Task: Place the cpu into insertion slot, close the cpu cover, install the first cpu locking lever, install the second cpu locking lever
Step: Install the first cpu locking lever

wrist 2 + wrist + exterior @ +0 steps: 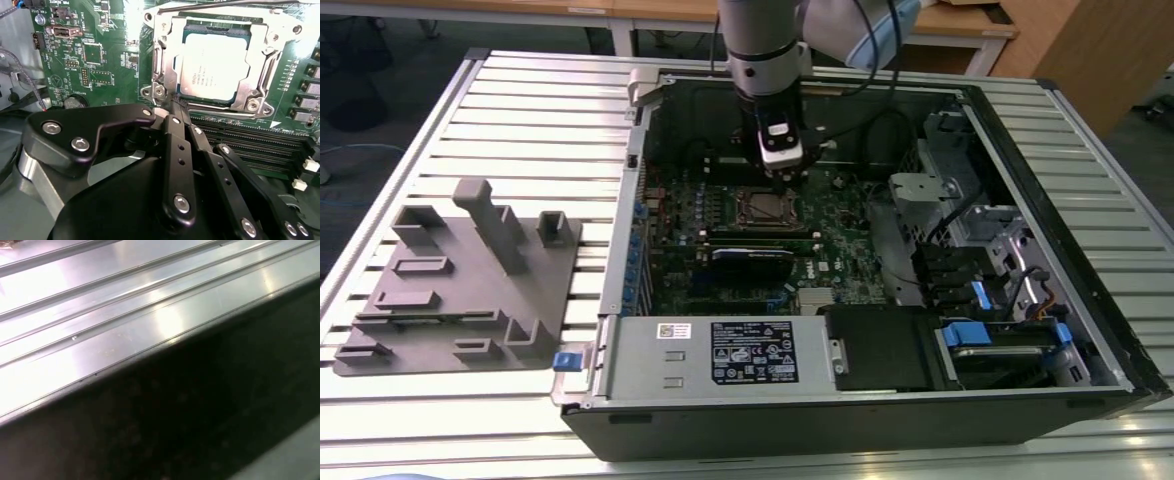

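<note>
grey fixture (pixel 454 300) beside computer case (pixel 854 425)

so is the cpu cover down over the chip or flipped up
down: in the second wrist view the cpu cover lies flat around the cpu, whose metal top shows through the cover's opening

The arm (pixel 761 45) reaches down into the open case (pixel 1091 250) on the slatted table (pixel 534 105); its gripper (pixel 783 180) hangs just beside the silver-rimmed slot (pixel 761 207) on the green board (pixel 843 235); a grey fixture (pixel 454 290) lies on the table at the exterior view's left
</note>
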Robot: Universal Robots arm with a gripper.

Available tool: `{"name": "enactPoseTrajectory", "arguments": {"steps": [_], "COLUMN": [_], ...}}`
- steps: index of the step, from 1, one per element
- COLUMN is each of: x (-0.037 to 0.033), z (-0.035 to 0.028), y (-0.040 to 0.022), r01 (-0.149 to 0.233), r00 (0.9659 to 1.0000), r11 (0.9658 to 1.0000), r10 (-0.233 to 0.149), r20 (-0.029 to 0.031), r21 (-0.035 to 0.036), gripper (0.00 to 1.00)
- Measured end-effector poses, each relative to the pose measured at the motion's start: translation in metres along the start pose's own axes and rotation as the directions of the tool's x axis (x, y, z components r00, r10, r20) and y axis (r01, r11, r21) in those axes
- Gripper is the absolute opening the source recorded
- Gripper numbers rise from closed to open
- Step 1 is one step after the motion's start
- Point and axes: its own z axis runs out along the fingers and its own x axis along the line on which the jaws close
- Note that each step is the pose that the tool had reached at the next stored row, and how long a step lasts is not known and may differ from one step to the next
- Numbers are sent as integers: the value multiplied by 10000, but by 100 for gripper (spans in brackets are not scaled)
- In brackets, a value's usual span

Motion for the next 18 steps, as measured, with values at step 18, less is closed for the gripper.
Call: {"name": "enactPoseTrajectory", "arguments": {"steps": [18], "x": [-7], "z": [-32], "y": [73], "r01": [10], "r00": [10000], "r11": [10000], "r10": [-10], "r20": [10], "r21": [44], "gripper": [11]}}
